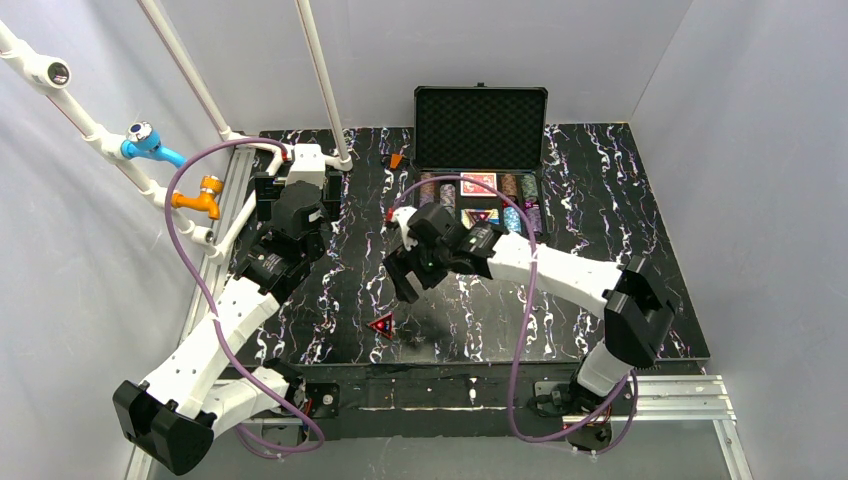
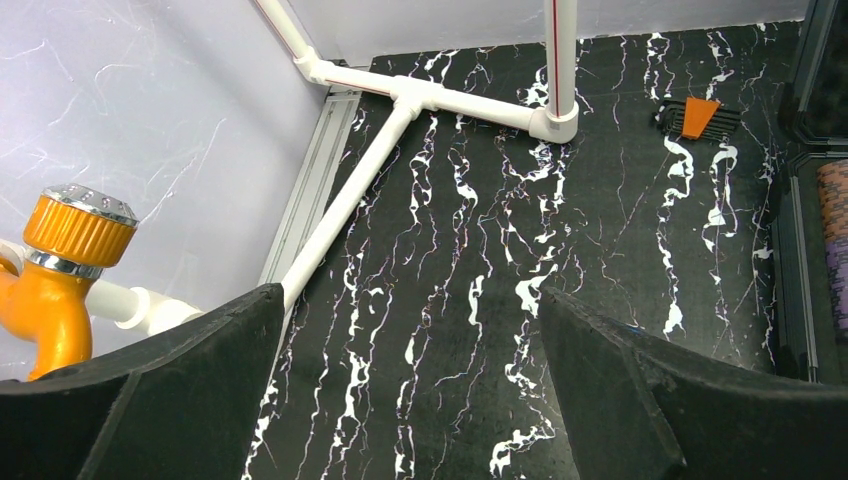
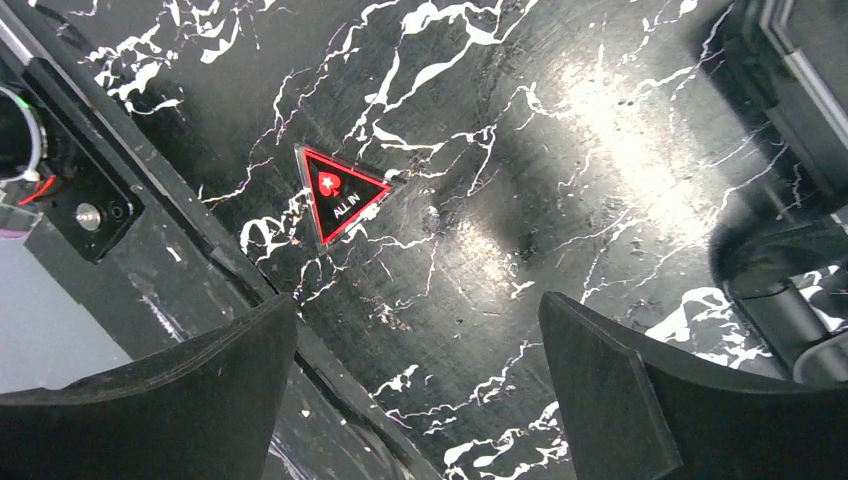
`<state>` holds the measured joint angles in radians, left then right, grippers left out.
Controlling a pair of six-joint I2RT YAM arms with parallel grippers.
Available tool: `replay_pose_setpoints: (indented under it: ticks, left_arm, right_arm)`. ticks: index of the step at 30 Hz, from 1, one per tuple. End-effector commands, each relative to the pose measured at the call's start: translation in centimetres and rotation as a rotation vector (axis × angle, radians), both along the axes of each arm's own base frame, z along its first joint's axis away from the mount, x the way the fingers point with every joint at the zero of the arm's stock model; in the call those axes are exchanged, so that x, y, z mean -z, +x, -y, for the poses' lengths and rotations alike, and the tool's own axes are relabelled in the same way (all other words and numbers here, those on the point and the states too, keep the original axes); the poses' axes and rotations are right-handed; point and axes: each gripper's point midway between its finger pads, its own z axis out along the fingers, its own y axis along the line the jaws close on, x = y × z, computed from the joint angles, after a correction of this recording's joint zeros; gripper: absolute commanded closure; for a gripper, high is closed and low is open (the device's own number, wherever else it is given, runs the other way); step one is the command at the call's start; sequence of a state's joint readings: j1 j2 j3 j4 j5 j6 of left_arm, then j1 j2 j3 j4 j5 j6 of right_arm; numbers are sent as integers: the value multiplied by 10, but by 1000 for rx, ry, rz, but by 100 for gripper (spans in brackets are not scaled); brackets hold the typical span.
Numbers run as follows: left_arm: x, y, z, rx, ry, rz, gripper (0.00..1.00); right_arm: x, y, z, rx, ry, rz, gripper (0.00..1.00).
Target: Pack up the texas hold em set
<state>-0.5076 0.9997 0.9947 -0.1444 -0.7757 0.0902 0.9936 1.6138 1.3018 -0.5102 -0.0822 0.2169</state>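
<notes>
Black hard case (image 1: 480, 125) of the hold em set stands open at the far edge of the marbled table (image 1: 600, 200), foam-lined lid upright, with chip stacks (image 1: 436, 190) and a red card deck (image 1: 478, 183) in its tray. 1 red triangle (image 1: 381, 324) marked ALL IN lies flat near the table's front edge, well apart from the case. Right gripper (image 1: 400, 285) hangs over the table between case and triangle, jaws wide and empty; left gripper (image 1: 268, 200), equally wide and empty, hovers beside the white pipe frame (image 2: 350, 195).
</notes>
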Motion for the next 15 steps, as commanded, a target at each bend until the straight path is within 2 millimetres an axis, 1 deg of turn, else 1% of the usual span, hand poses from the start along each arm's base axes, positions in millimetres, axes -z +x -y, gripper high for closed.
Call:
replay_pose_setpoints:
  ticks: [1, 10, 15]
  left_arm:
    - [-11, -3, -3, -12, -28, 29, 2]
    - [-13, -4, -3, -10, -35, 33, 2]
    - [-14, -4, -3, -9, -35, 34, 2]
  right_arm:
    - [6, -2, -16, 40, -2, 70, 2]
    - [29, -31, -49, -2, -23, 116, 2]
    - [47, -34, -59, 2, -65, 130, 2]
